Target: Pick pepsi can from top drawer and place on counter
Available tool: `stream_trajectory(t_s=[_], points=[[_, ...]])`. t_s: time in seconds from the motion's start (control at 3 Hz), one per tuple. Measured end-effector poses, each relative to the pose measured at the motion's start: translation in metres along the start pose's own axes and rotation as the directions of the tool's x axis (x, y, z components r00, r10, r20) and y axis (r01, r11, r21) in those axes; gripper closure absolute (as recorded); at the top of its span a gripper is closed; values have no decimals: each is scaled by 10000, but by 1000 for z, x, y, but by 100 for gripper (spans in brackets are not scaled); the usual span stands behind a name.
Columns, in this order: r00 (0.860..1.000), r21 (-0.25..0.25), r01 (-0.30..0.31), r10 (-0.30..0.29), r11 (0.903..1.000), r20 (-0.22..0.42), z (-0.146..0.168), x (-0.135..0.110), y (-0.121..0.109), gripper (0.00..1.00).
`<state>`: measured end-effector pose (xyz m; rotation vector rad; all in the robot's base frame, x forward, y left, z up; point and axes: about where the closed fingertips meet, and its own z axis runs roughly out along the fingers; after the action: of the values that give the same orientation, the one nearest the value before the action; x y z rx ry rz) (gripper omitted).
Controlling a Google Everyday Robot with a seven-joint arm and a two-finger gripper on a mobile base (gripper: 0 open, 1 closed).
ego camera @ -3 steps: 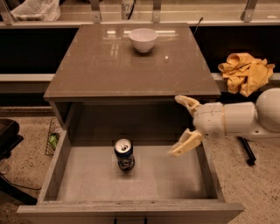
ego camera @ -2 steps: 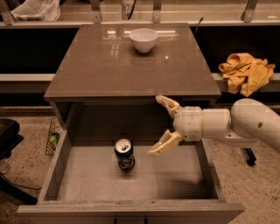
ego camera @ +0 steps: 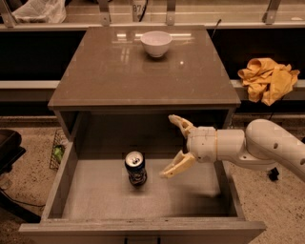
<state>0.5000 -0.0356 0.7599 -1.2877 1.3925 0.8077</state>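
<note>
The pepsi can (ego camera: 136,168) stands upright on the pale floor of the open top drawer (ego camera: 143,228), left of middle. My gripper (ego camera: 172,147) reaches in from the right on a white arm, inside the drawer space. Its two fingers are spread wide, one high and one low, and hold nothing. It is a short way to the right of the can and does not touch it. The counter (ego camera: 143,71) is the glossy brown top slab above the drawer.
A white bowl (ego camera: 156,43) sits at the back of the counter. A yellow cloth (ego camera: 268,78) lies on the ledge at the right. A pale ledge with metal brackets (ego camera: 167,14) runs behind. A dark object (ego camera: 7,152) stands at the left on the floor.
My gripper has moved left across the drawer toward the can, fingers still spread. The can has not moved.
</note>
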Motion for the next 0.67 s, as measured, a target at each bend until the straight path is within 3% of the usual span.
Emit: stream_trajectory(t_s=[0.67], points=[[9974,-411,-716,716,9966,-18,51,56,12,0]])
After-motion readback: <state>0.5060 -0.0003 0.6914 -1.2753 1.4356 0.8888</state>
